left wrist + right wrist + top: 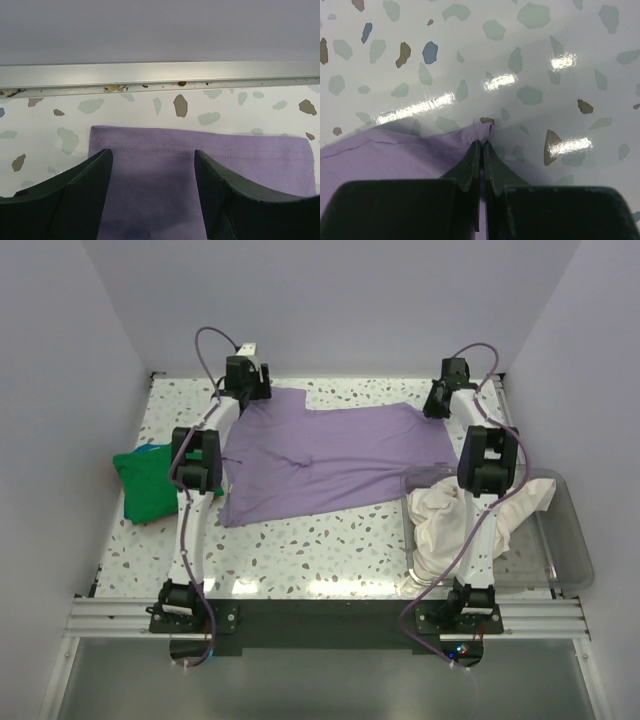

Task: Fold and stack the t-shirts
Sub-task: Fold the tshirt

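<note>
the lavender t-shirt (330, 460) lies spread open and mostly flat across the middle and far part of the speckled surface (330, 540), with a few creases running through it and its near edge slanting from left to right; the left hand (245, 375) sits at the shirt's far left corner, released, its two dark fingers (85, 190) standing wide apart over the stitched hem, the purple cloth lying flat between and beneath them and not gripped; in the left wrist view the hem runs just short of a metal rail (160, 75) at the far edge of the surface; the right hand (440, 395) is at the shirt's far right corner, clenched, its fingertips pressed together on the very tip of the purple cloth (395, 155), which rises in a small peak at the pinch; the green t-shirt (145, 483) lies folded flat at the left side of the surface, just beside the left arm and apart from the lavender one; the cream t-shirt (450, 520) is crumpled in the clear bin (570, 540) at the near right, part of it lying just inside the bin's left wall behind the right arm; the bin's far left corner sits close to the lavender shirt's right edge.
</note>
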`<state>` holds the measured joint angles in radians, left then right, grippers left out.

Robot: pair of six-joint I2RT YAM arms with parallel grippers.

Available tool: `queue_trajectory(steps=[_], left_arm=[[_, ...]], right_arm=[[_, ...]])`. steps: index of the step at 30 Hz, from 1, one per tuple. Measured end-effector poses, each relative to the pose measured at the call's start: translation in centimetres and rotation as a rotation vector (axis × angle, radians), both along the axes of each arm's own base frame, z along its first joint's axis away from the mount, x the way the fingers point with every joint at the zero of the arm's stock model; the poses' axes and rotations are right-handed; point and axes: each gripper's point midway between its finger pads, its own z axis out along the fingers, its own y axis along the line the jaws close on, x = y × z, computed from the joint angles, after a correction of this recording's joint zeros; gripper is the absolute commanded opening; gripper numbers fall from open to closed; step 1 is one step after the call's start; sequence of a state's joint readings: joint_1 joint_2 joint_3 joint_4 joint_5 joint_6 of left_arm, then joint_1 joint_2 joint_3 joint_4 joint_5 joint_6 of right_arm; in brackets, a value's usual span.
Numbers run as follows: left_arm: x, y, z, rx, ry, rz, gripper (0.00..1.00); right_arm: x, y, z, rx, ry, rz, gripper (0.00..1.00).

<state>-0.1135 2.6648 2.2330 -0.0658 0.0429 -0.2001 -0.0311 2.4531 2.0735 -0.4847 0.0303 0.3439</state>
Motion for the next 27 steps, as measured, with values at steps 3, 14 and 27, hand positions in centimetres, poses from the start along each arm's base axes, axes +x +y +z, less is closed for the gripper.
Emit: queue_trajectory(steps=[3, 14, 27], left_arm=[[-0.4, 0.1, 0.0, 0.026, 0.003, -0.003, 0.73], [-0.8, 0.9, -0.2, 0.088, -0.009, 0.046, 0.74], [-1.1, 2.7, 0.0, 0.113, -0.013, 0.126, 0.74]], right_arm=[[-0.1, 0.1, 0.0, 0.004, 0.002, 0.0, 0.0], [-0.2, 0.1, 0.0, 0.008, 0.004, 0.002, 0.0], [-0.5, 0.3, 0.1, 0.016, 0.018, 0.008, 0.0]])
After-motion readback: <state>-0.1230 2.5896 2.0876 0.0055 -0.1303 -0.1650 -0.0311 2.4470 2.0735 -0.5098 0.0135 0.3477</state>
